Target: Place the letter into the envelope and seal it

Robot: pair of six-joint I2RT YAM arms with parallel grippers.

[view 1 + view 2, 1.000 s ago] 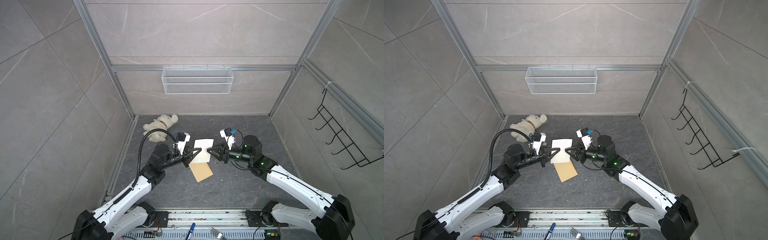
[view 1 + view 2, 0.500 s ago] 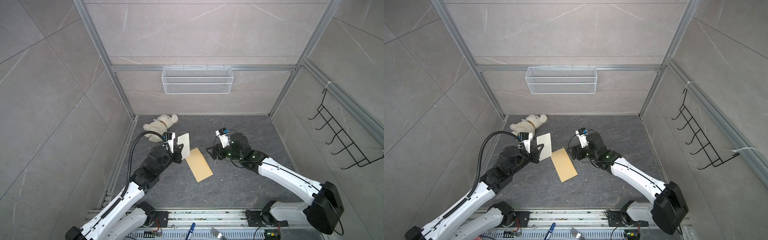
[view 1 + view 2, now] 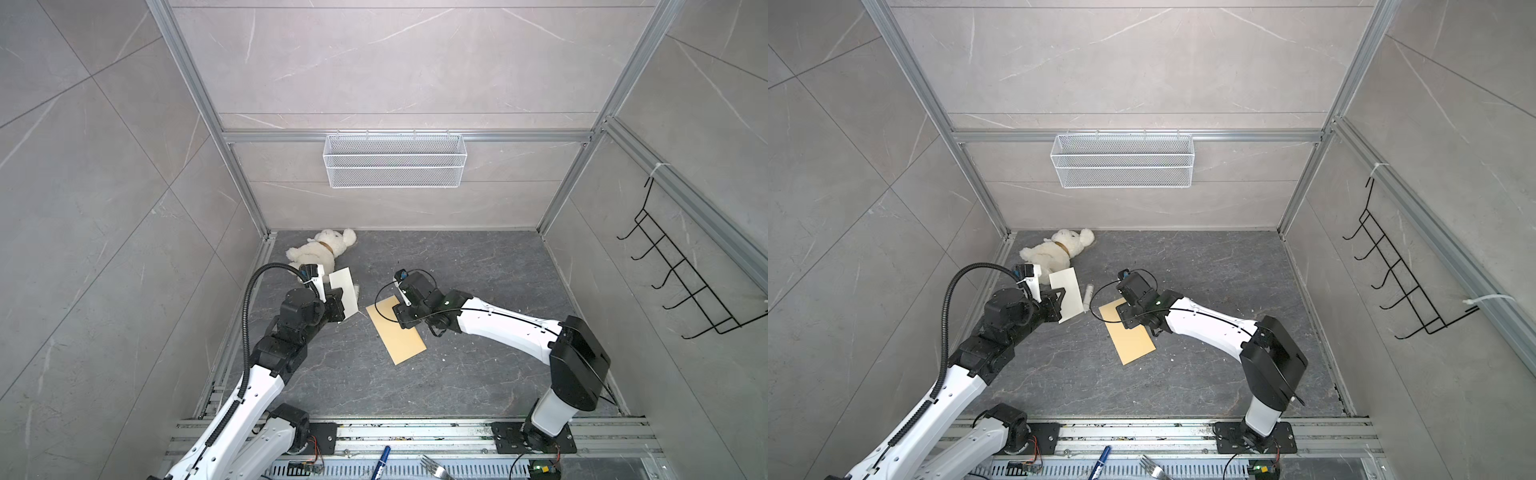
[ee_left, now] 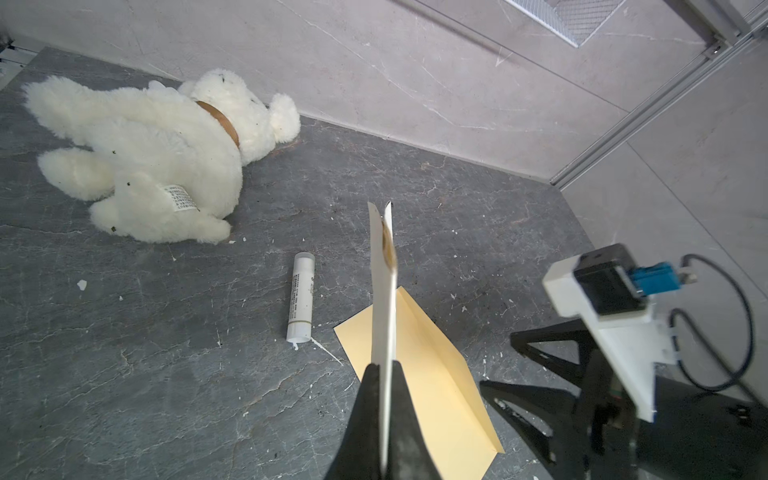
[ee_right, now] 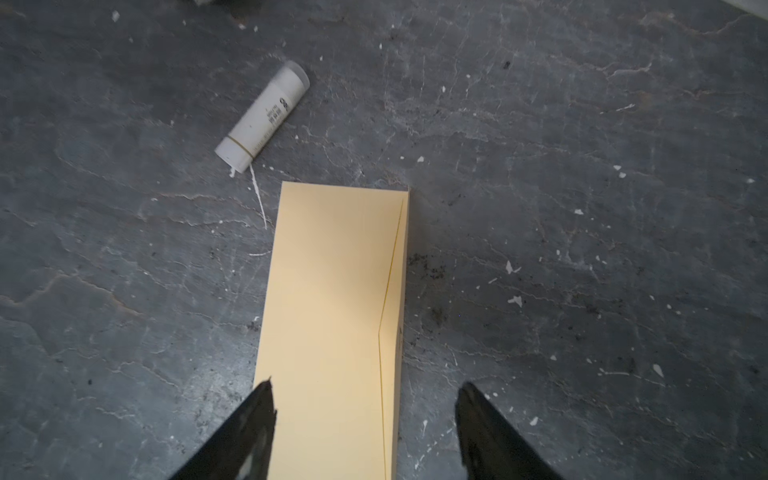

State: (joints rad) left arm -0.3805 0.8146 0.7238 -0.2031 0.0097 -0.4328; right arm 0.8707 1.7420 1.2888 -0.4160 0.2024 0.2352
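— Biggest first. What is there?
— A dark stone-look floor (image 3: 478,270), with a white wire basket (image 3: 394,166) hung above its 12 o'clock side. A white plush bear (image 3: 322,249) lies in the 11 o'clock corner.
— The envelope?
— The envelope (image 3: 405,345) lies flat just off the floor's centre toward 9 o'clock. Its length runs from 11 to 5, flap seam facing up.
— And the letter?
— The letter (image 3: 347,293), folded, is off the floor at 10 o'clock from the envelope, standing on edge. The left gripper (image 4: 385,370) has its jaws closed on one edge of it.
— The right gripper?
— The right gripper (image 5: 365,384) hangs over the envelope's 11 o'clock half, jaws spread less wide than the envelope, holding nothing. Whether the tips touch the paper, I cannot tell.
— Smallest?
— A white glue stick (image 3: 1088,296) on the floor between letter and envelope, just off the envelope's 11 o'clock corner.
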